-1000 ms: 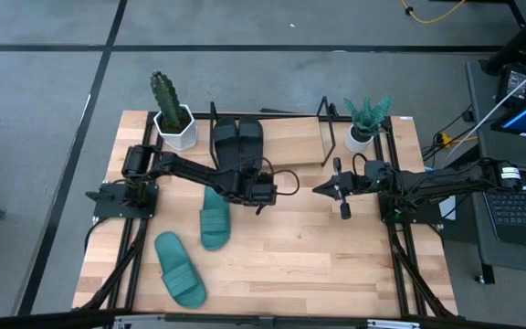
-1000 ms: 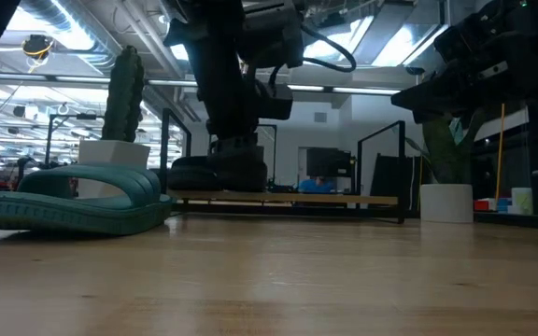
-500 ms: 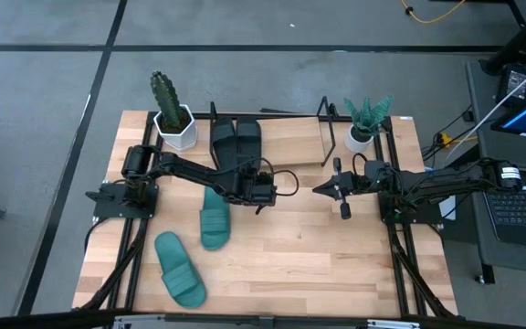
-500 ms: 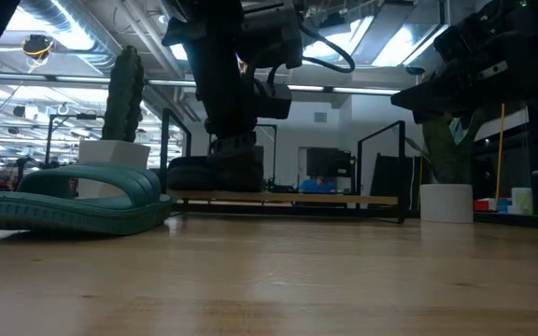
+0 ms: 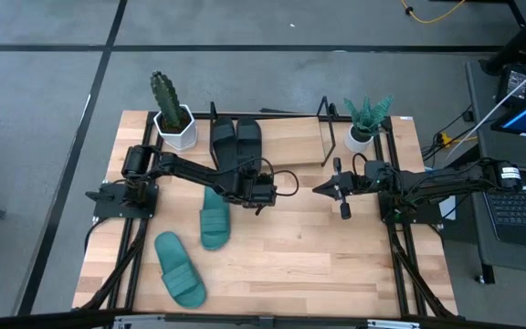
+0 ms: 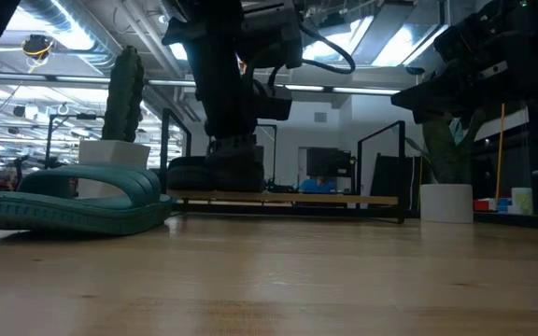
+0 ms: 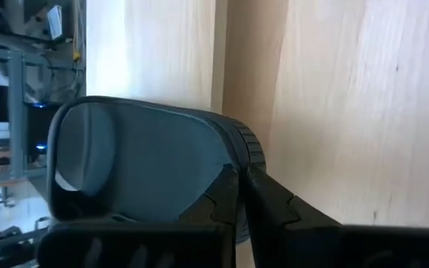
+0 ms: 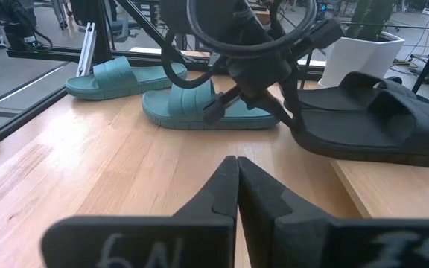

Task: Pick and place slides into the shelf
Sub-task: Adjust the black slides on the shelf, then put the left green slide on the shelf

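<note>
The left tool (image 5: 247, 170) was clenched, its fingers pressed together with nothing visible between them, and it sat at the near end of the second black slide (image 5: 249, 140), right at the front edge of the shelf (image 5: 304, 144). In the left wrist view the closed fingers (image 7: 238, 195) met just at the rounded end of that dark slide (image 7: 147, 160), so close that contact could not be ruled out; no grip on it showed. That slide's long axis ran straight away from the tool, toward the back of the surface (image 5: 299, 247), alongside the other black slide (image 5: 224, 142) already lying on the shelf board between the cactus pot (image 5: 173, 126) and the bare stretch of board.

Outward the other way, the nearest teal slide (image 5: 214, 217) lay just in front of the left tool on the open surface, its length also running front to back, roughly in line with the shelf slots. The second teal slide (image 5: 180, 268) lay farther toward the front left, angled off that line.

The right tool (image 5: 321, 189) was also clenched and empty, waiting well apart over the middle right of the surface near the leafy plant pot (image 5: 361, 137). The left arm was plainly nearer both teal slides, and by my judgement the next pick would be the closer teal one.
</note>
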`<action>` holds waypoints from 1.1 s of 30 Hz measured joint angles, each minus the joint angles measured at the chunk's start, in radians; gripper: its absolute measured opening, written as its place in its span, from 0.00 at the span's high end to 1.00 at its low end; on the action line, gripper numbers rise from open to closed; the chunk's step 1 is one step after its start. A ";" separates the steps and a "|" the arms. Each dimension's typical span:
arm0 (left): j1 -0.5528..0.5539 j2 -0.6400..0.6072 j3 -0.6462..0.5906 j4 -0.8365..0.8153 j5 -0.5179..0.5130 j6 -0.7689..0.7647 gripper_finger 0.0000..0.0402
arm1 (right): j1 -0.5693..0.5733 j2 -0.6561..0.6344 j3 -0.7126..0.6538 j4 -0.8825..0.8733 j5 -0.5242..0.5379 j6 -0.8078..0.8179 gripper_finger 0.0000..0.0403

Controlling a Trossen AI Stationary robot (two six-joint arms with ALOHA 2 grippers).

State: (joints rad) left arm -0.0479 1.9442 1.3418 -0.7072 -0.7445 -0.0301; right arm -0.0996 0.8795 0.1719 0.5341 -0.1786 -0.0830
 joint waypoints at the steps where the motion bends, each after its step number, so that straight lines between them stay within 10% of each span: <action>1: 0.000 0.000 0.000 0.000 0.000 -0.008 0.98 | 0.000 0.000 0.000 0.000 0.000 0.000 0.97; 16: -0.013 -0.008 0.000 0.001 -0.059 -0.012 0.75 | 0.000 0.000 0.000 0.000 0.000 0.000 0.97; 33: -0.047 -0.130 0.041 -0.014 -0.158 -0.004 0.72 | 0.002 0.000 0.000 0.008 0.000 0.000 0.97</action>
State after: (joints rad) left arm -0.0949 1.8138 1.3828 -0.7207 -0.9021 -0.0342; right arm -0.0972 0.8795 0.1715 0.5424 -0.1787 -0.0826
